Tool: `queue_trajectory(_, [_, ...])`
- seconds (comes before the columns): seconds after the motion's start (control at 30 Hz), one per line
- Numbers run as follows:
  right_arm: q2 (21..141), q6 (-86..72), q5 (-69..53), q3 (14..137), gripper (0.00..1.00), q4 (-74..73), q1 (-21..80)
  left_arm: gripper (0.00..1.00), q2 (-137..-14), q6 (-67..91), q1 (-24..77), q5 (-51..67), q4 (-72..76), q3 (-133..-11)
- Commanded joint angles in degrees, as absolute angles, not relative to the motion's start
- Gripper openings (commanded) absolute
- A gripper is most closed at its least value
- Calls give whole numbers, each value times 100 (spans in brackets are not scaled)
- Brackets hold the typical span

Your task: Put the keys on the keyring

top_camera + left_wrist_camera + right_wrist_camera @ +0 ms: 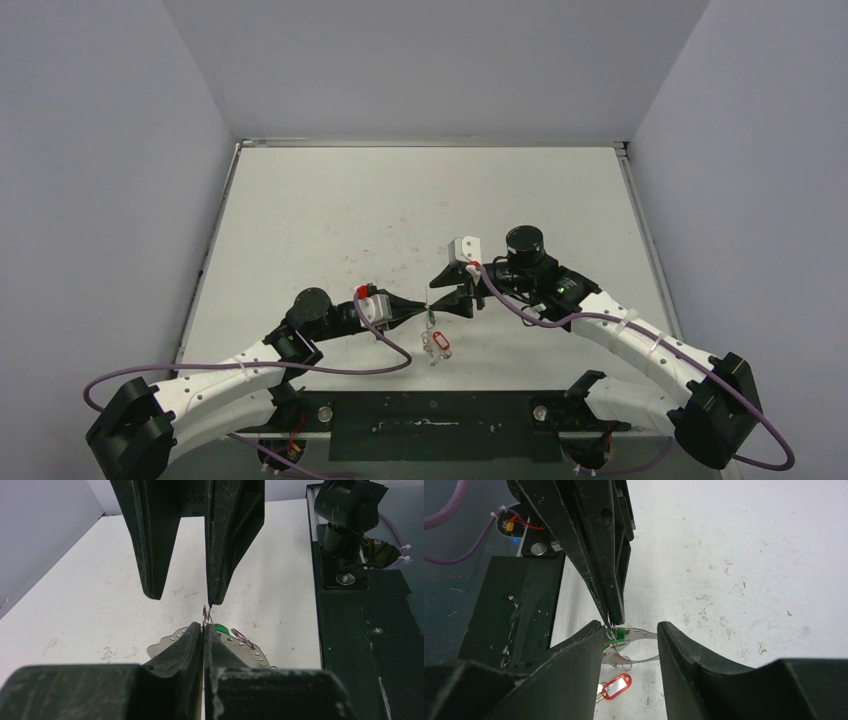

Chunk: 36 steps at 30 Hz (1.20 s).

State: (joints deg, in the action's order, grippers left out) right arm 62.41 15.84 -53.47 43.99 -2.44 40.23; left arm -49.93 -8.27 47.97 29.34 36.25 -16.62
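Though scuffed, white table (pixel 330 220) between grey walls (pixel 100 150); left pincer (pixel 204 630) tight on the keyring (pixel 205 615), right pincer (pixel 630 626) agape.

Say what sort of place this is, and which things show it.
Probably a robotics lab test cell: a white table boxed in by plain grey walls, a left arm and right arm bolted at its near edge, and small tagged keys to handle.
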Motion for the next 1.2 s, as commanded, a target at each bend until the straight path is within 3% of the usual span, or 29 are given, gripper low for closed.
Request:
queue_trajectory(0.0, [6292,1841,-5630,4403,45,19,4078,0,-4846,-812,4818,2910,3954,-1793])
queue_trajectory(0.37, [6445,2050,-5625,4421,41,-292,4226,0,-4835,-852,4820,2902,3860,-1845])
queue_trajectory(0.5, [6486,2100,-5603,4437,32,-358,4236,0,-4850,-853,4822,2900,3852,-1863])
queue_trajectory(0.7, [6486,2092,-5428,4488,0,-413,4243,0,-4855,-849,4823,2918,3834,-1872])
queue_trajectory(0.97, [6511,2290,-4985,4976,0,-1404,4343,0,-4724,-932,4817,2832,3643,-1855])
queue_trajectory(1.0, [6550,2396,-4819,5138,0,-1728,4407,2,-4694,-954,4820,2818,3573,-1859])
queue_trajectory(1.1, [6778,2579,-4204,5669,0,-2704,4712,20,-4575,-1074,4819,2759,3362,-1879])
queue_trajectory(1.17, [6987,2580,-3816,6060,0,-3274,4909,24,-4509,-1200,4818,2762,3074,-1952])
